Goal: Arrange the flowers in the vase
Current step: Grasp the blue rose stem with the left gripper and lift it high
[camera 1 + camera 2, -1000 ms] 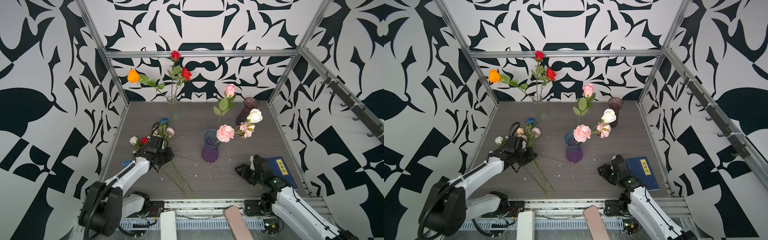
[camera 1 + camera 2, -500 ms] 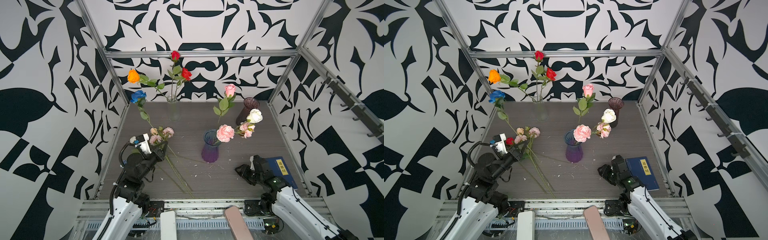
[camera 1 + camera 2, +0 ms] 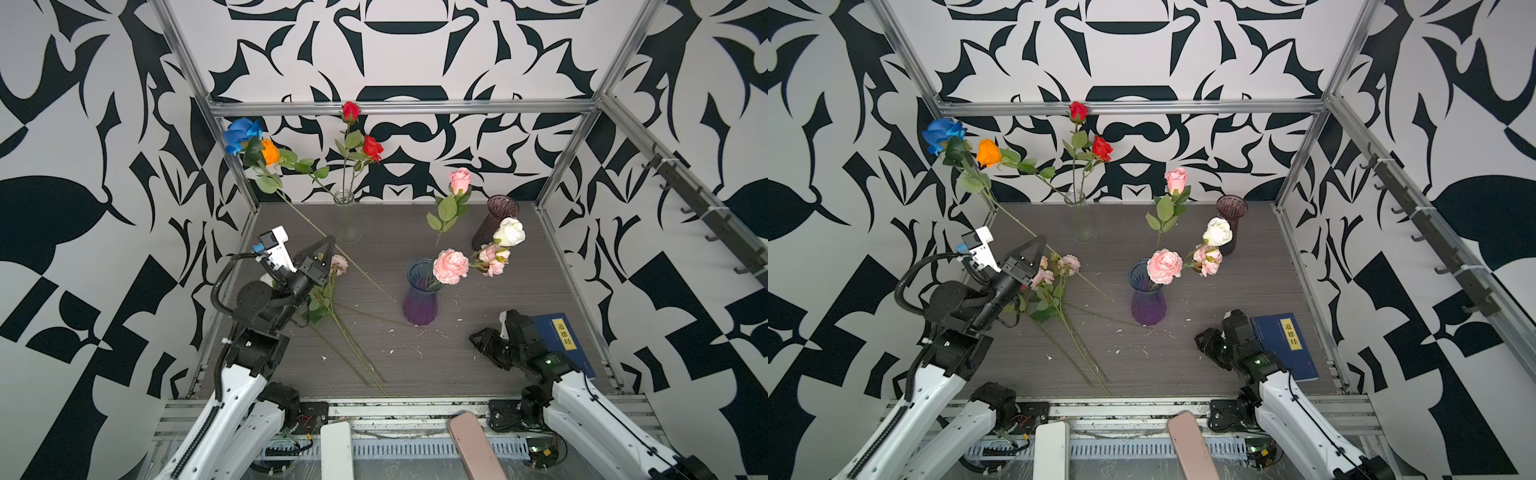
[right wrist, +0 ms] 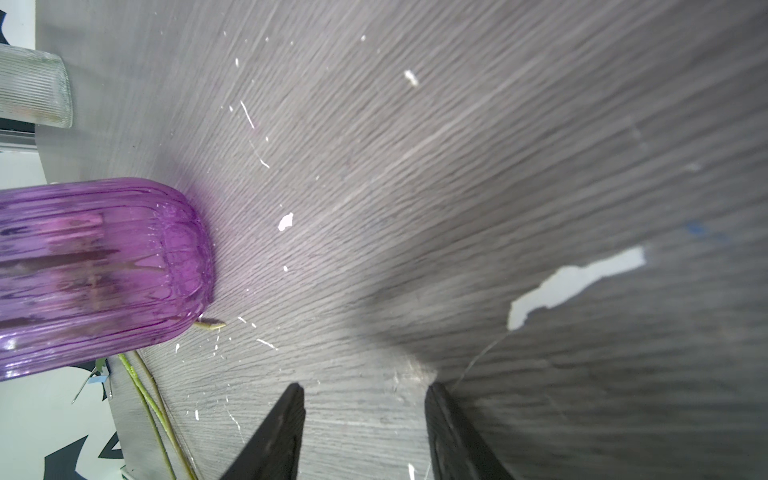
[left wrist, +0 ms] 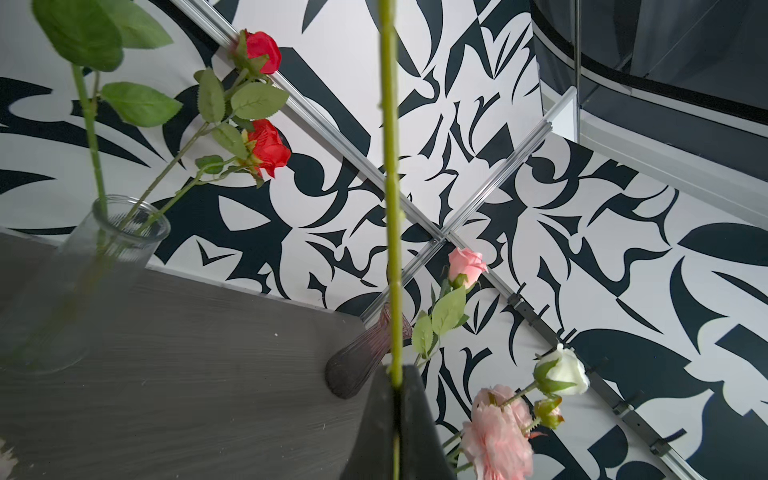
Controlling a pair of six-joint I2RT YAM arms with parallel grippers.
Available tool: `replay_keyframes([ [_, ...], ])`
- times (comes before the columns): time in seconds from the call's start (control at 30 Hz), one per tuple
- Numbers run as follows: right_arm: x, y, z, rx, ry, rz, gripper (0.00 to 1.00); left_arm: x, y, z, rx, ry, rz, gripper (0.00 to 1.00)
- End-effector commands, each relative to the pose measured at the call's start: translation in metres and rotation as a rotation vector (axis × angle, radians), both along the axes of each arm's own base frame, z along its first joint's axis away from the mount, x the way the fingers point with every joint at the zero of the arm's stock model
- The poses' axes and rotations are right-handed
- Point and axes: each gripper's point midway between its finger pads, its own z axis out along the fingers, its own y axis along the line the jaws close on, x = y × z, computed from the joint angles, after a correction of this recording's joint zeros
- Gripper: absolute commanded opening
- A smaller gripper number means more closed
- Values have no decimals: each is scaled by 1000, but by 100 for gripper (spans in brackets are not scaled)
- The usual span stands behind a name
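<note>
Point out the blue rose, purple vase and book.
blue rose (image 3: 242, 134), in a top view, on the bloom.
purple vase (image 3: 420, 306), in a top view, on its lower body.
book (image 3: 564, 338), in a top view, on its cover label.

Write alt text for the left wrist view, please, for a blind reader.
The black left gripper is shut on a long green stem that crosses the whole picture. Beyond it, on a grey wooden table, stand a clear glass vase of red roses and a dark ribbed vase.

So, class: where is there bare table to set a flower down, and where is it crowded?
Bare: front strip between loose stems and right gripper; back, between clear vase and dark vase. Crowded: left, around left gripper holding blue rose.
</note>
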Motion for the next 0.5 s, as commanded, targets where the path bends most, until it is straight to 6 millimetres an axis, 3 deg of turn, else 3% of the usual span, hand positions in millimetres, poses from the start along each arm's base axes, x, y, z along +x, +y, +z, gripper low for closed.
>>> replay_keyframes([
  [0.0, 1, -1, 2, 3, 2, -12, 51, 5, -9, 46, -41, -135, -13, 0],
  [0.23, 2, -2, 3, 0, -2, -14, 51, 23, -54, 58, -15, -189, -59, 0],
  [0.47, 1, -2, 3, -1, -1, -12, 51, 21, -99, 34, 98, -228, -104, 0],
])
